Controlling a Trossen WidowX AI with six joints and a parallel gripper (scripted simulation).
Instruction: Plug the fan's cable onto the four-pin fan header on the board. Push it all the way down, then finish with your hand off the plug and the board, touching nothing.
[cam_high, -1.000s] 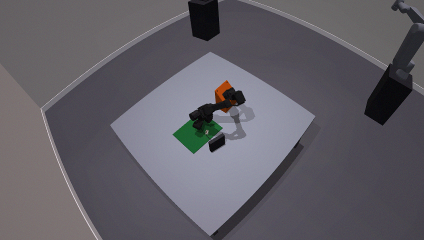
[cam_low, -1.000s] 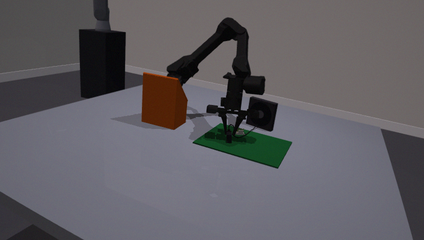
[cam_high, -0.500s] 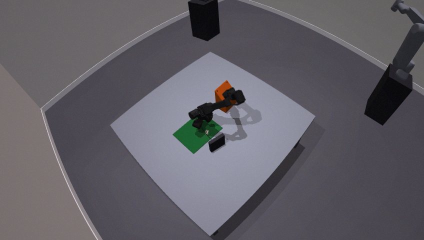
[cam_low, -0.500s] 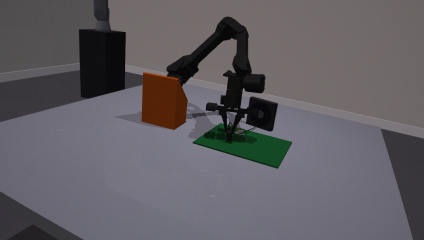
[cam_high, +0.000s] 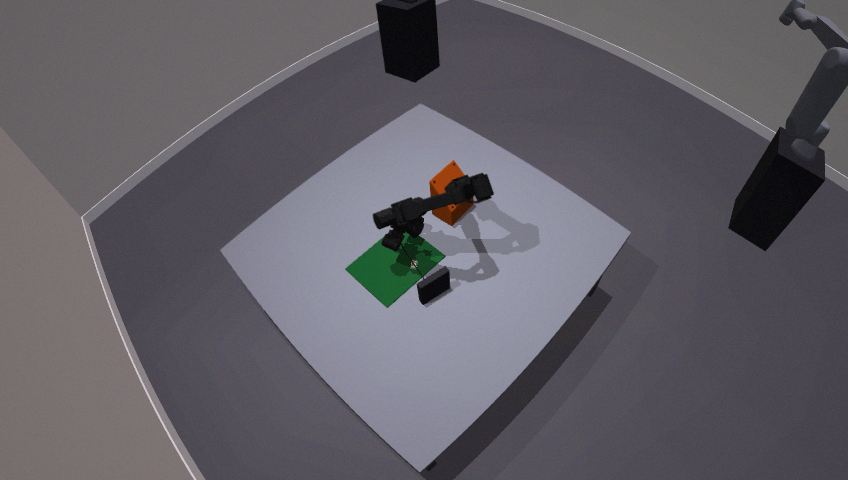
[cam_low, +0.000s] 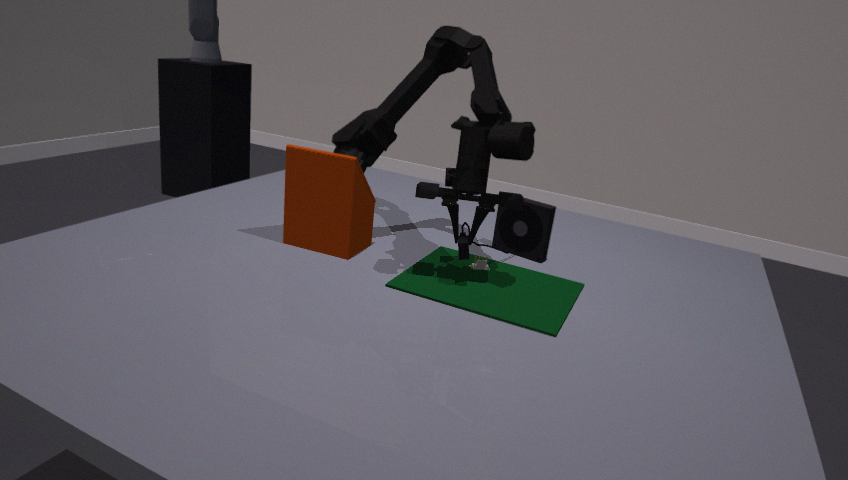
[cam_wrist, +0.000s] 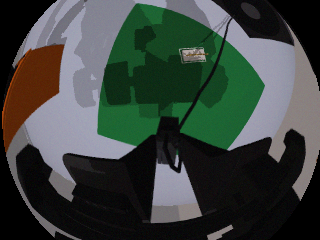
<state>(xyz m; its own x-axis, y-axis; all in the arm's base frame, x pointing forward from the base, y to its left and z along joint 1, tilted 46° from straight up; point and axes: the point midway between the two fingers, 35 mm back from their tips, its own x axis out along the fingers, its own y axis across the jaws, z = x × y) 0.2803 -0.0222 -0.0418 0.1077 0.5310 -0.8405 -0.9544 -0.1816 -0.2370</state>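
Plug (cam_low: 463, 243) hung pinched between the nearly closed fingers of the gripper (cam_low: 465, 237), raised above the green board (cam_low: 523, 297) and beside the pale header (cam_low: 479, 264), cable (cam_wrist: 207, 83) trailing toward the fan (cam_low: 523, 227).

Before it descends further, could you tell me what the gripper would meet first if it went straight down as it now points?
Probably the flat green board: the gripper, shut on the small black plug, hangs beside the pale header.

We see an all-black arm (cam_low: 410, 83) of blocky links with rounded joint housings, mounted on an orange wedge-shaped base (cam_low: 321, 202). Beyond that base, its gripper (cam_low: 467, 234) has two thin tapering black fingers (cam_low: 453, 217).
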